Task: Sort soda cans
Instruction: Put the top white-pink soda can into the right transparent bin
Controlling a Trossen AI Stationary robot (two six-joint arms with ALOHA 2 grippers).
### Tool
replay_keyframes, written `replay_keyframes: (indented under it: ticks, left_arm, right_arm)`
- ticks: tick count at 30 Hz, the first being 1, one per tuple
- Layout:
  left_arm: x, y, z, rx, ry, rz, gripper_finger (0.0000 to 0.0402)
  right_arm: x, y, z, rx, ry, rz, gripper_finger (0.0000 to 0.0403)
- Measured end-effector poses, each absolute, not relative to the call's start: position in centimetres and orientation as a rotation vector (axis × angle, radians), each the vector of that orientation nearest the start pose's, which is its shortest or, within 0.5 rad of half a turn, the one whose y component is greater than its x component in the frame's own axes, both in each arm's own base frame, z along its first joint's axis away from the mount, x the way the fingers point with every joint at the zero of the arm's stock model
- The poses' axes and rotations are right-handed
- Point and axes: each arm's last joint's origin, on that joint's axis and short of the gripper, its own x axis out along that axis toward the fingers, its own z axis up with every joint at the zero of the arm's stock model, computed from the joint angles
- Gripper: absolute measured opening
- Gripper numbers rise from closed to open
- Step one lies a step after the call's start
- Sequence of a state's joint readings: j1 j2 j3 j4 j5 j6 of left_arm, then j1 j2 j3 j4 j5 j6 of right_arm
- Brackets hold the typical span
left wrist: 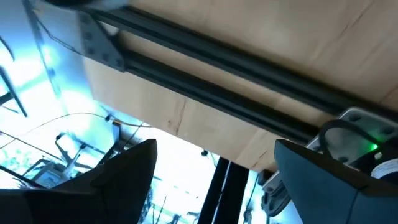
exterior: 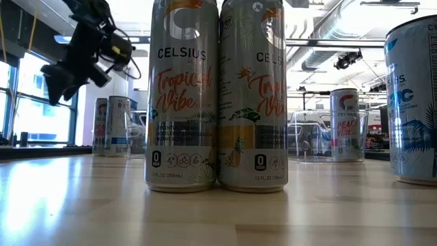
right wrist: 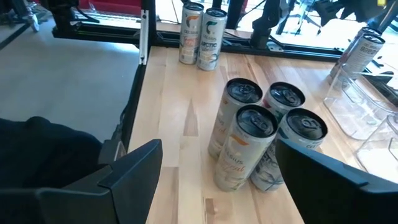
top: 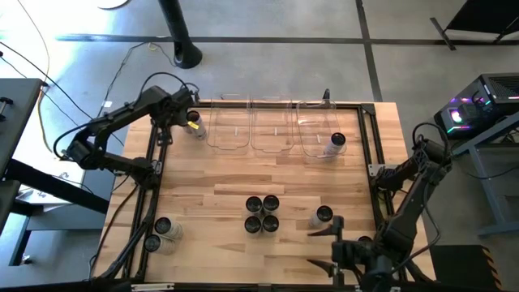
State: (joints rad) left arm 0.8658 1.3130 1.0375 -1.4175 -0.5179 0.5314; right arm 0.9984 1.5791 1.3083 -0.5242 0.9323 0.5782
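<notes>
Four soda cans [top: 262,215] stand upright in a tight cluster at the table's middle, with a single can [top: 323,216] to their right. Two more [top: 160,233] stand near the front left. Two cans [exterior: 113,126] stand beside the left clear bin [top: 231,128], and one can [top: 336,143] stands inside the right bin [top: 312,130]. My left gripper [top: 189,122] hangs open over the far left corner, next to those two cans, with nothing between its fingers [left wrist: 216,144]. My right gripper [top: 324,247] is open near the front right edge and faces the cluster [right wrist: 258,146] without touching it.
Three clear bins line the far edge, the middle one [top: 272,127] holding no can. A black frame rail [top: 150,186] runs around the wooden table. A lit device [top: 478,105] sits off the table at the right.
</notes>
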Motion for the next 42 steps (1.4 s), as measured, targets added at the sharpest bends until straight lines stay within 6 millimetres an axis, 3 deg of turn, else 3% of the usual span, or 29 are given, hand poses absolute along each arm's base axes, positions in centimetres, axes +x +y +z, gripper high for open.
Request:
replay_keyframes:
  ticks: [8,17,24,30,42]
  left_arm:
    - [12.2,16.0,29.4,-0.068,1.725,0.532,0.0319]
    - [12.1,16.5,31.2,-0.144,1.606,0.569,0.0319]
    - [13.7,17.4,33.5,0.008,1.416,0.612,0.0319]
    - [14.0,19.0,33.7,0.163,1.4,0.617,0.0319]
    - [13.6,22.0,30.1,-0.05,1.525,0.474,0.0319]
  right_arm:
    - [20.3,26.6,29.9,-0.091,0.459,-0.06,0.031]
    - [20.3,26.6,29.9,-0.134,0.461,-0.049,0.031]
    - [20.5,26.5,29.8,-0.141,0.461,-0.052,0.031]
    - [20.5,26.6,29.9,-0.124,0.454,-0.051,0.031]
    - [20.5,26.6,30.0,-0.102,0.452,-0.056,0.031]
